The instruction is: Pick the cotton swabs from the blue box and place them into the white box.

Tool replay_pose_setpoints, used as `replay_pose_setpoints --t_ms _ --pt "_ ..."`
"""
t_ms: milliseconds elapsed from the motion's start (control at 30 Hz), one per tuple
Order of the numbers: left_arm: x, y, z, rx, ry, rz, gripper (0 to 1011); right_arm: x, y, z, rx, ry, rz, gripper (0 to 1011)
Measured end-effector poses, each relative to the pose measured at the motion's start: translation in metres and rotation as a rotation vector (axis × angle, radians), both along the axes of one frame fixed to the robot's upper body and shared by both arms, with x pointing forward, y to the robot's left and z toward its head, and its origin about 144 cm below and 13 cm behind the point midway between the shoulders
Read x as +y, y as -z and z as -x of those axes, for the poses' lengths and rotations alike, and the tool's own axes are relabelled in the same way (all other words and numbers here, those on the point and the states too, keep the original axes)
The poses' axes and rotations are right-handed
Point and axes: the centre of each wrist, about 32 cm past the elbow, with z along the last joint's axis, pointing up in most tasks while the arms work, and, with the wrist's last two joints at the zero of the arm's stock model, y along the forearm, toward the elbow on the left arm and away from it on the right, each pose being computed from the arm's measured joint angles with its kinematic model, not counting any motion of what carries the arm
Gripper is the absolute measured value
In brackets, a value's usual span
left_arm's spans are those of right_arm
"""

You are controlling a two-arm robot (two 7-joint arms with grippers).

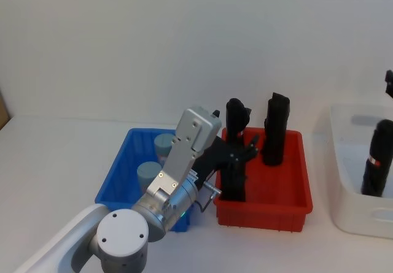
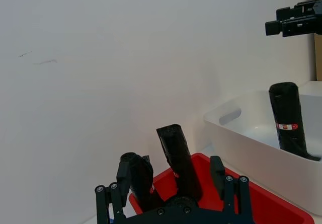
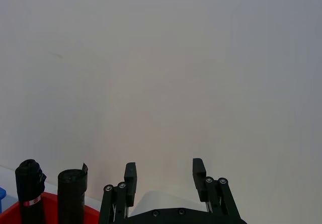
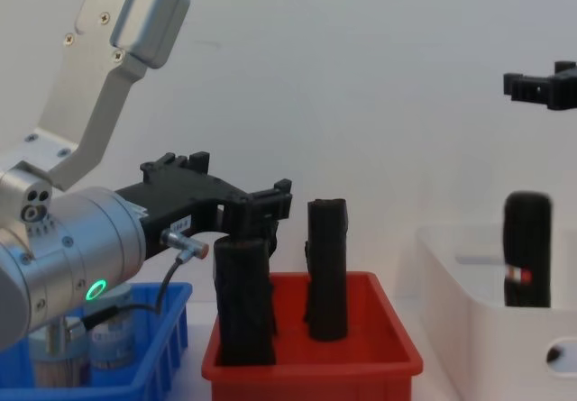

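Note:
Two cotton swabs tubs (image 1: pixel 149 173) with grey-blue lids stand in the blue box (image 1: pixel 116 178), the second one (image 1: pixel 164 144) farther back; they also show low in the chest view (image 4: pixel 113 342). My left gripper (image 1: pixel 245 151) hangs open and empty past the blue box, over the near left part of the red bin, level with a black roll's top (image 4: pixel 245 250). Its fingers (image 2: pixel 126 173) stand wide apart. The white box (image 1: pixel 350 162) sits at the far right. My right gripper (image 4: pixel 545 87) hovers high above it, its fingers (image 3: pixel 198 169) open and empty.
A red bin (image 1: pixel 288 181) between the two boxes holds tall upright black rolls (image 1: pixel 275 132). Another black roll (image 1: pixel 376 159) stands inside the white box. My left arm's silver links (image 1: pixel 184 162) stretch over the blue box. A plain white wall stands behind.

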Motion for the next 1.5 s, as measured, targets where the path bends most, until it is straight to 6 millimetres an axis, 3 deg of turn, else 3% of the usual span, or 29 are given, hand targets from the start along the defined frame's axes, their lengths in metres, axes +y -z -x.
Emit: replay_pose_setpoints --t_ms 367,900,1500 --pt "0.0 0.0 0.0 0.0 0.0 0.0 1000 -0.002 0.003 0.0 0.021 0.009 0.004 988" --pt "0.021 -0.001 0.012 0.028 -0.098 0.018 1000 -0.003 0.005 0.0 0.03 0.014 0.007 1002" --pt "0.066 0.04 0.029 0.179 -0.253 0.137 1000 -0.003 0.005 0.0 0.033 0.014 0.007 1002"
